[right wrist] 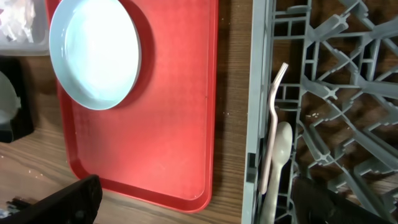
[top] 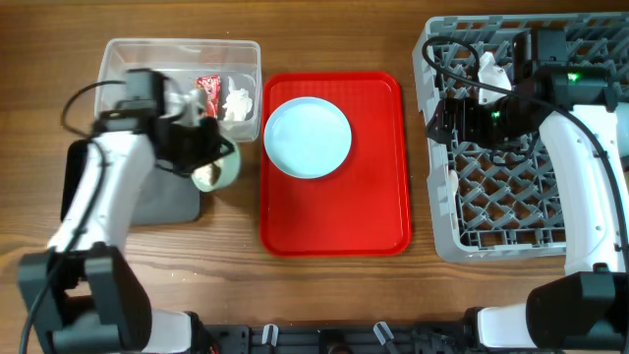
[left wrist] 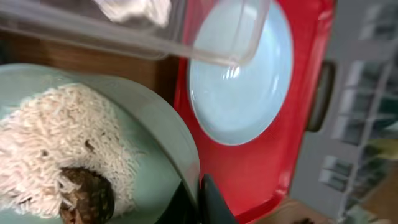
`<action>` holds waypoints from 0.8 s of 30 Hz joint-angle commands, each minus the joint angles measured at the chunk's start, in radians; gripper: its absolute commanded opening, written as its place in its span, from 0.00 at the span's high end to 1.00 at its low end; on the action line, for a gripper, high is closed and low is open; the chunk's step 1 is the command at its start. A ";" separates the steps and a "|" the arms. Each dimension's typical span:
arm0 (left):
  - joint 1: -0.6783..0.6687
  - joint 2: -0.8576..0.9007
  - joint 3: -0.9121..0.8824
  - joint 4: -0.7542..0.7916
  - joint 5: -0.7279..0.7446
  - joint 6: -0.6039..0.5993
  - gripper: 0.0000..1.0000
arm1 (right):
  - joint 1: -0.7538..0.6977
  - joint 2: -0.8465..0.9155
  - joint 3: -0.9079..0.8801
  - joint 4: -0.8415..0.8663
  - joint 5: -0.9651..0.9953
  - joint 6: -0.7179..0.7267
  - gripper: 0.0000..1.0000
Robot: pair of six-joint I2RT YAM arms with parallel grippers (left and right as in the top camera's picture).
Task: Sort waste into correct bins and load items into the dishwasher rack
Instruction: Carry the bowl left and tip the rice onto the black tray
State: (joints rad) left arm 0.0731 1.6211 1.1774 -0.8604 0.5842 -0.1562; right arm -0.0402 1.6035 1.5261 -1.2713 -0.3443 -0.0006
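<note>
My left gripper (top: 208, 157) is shut on the rim of the pale green bowl (top: 218, 172), held at the right edge of the black tray (top: 172, 205). In the left wrist view the gripper (left wrist: 200, 198) pinches the bowl's rim (left wrist: 168, 134), and whitish food scraps with a brown bit (left wrist: 62, 155) lie inside. The clear tub (top: 133, 54) holds the red wrapper (top: 207, 88) and the white tissue (top: 239, 101). The light blue plate (top: 308, 137) lies on the red tray. My right gripper (top: 454, 118) is open and empty over the grey rack's (top: 491, 211) left side. The white spoon (right wrist: 281, 146) and bent straw (right wrist: 273, 112) lie in the rack's edge slot. The blue bowl and yellow cup are not seen.
The flat red tray (top: 334, 211) lies in the middle between the bins and the rack. A strip of bare wooden table (top: 418, 147) separates the tray from the rack. In the right wrist view the open gripper (right wrist: 196, 193) hangs over the tray's corner and the rack wall (right wrist: 258, 93).
</note>
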 commanded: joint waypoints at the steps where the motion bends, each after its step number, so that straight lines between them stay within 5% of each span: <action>1: 0.172 -0.019 -0.002 -0.020 0.237 0.127 0.96 | 0.000 -0.008 0.006 -0.003 -0.013 0.005 0.00; 10: 0.408 0.000 -0.024 -0.019 0.429 0.216 0.96 | 0.000 -0.008 0.006 -0.013 -0.013 0.008 0.01; 19: 0.653 0.158 -0.115 -0.007 0.978 0.278 0.96 | 0.000 -0.008 0.006 -0.029 -0.012 0.008 0.00; 24: 0.722 0.158 -0.115 -0.027 0.993 0.246 0.96 | 0.000 -0.008 0.006 -0.029 0.013 0.003 0.00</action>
State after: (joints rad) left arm 0.7712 1.7733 1.0645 -0.8841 1.5162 0.0921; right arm -0.0402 1.6035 1.5261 -1.2984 -0.3431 -0.0006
